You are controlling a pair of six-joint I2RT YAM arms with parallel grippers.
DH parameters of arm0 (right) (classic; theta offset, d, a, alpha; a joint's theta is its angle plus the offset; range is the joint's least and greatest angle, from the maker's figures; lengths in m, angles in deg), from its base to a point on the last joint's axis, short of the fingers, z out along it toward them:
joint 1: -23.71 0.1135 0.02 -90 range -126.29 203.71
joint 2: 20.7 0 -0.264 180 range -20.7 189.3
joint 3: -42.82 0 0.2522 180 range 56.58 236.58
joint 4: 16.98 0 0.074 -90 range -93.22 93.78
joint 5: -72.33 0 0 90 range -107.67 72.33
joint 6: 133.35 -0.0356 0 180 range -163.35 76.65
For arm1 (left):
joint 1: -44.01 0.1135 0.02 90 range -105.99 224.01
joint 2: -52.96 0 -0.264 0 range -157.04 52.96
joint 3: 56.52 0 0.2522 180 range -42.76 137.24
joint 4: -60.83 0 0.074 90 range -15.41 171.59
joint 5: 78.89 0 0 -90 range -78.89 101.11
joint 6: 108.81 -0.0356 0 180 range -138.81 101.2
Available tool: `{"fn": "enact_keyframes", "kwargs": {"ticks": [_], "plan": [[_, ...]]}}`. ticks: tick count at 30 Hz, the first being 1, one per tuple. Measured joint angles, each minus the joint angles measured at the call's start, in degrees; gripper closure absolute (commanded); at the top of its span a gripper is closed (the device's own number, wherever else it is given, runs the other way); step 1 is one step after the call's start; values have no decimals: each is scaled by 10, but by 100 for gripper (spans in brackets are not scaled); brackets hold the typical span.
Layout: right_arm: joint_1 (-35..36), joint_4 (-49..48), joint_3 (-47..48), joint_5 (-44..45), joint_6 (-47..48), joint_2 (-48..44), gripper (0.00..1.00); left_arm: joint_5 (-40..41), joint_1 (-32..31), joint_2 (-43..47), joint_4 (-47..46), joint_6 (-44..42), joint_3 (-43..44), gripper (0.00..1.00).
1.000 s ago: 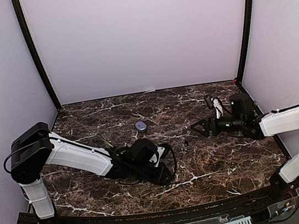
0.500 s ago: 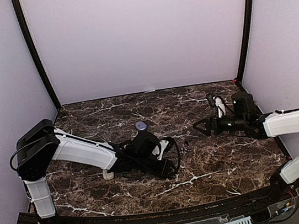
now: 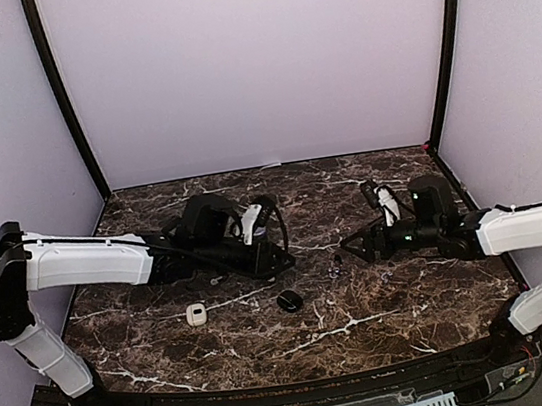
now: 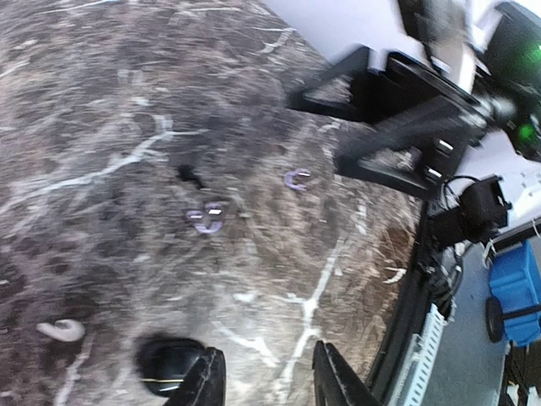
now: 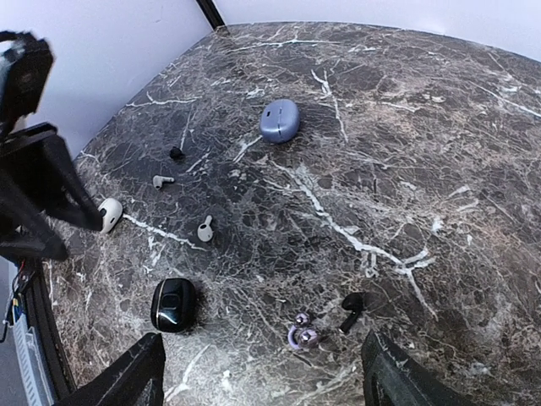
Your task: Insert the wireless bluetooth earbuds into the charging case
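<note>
The purple earbuds [image 5: 300,337] are lying loose on the marble table [image 5: 406,127], a little right of centre, with a dark earbud [image 5: 352,306] just beside them. A white earbud [image 5: 205,228] is lying well apart toward the left arm's side, and none is sitting in any case. The black case [image 5: 173,304] is resting near the front, roughly between the purple pair and a white case [image 3: 197,314], while a blue case [image 5: 281,120] is sitting farther back. The left gripper [image 4: 266,351] has been pulling away over the last second, rising from the front middle of the table toward the far side. In doing so it is uncovering the black case, which the arm was hiding. Its jaws are standing slightly apart with nothing between them. The right gripper [image 5: 262,342] is hanging spread wide and empty just beside the purple pair, having edged a little closer. The black case is probably now set down and free, and the right gripper is looking placed to take an earbud first. Whether that case's lid is up I cannot tell.
</note>
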Motion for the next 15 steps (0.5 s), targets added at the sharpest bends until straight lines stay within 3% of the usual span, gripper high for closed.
{"fn": "enact_keyframes", "kwargs": {"ticks": [15], "plan": [[121, -34, -42, 71, -36, -1, 20, -3, 101, -8, 19, -31, -13, 57]]}}
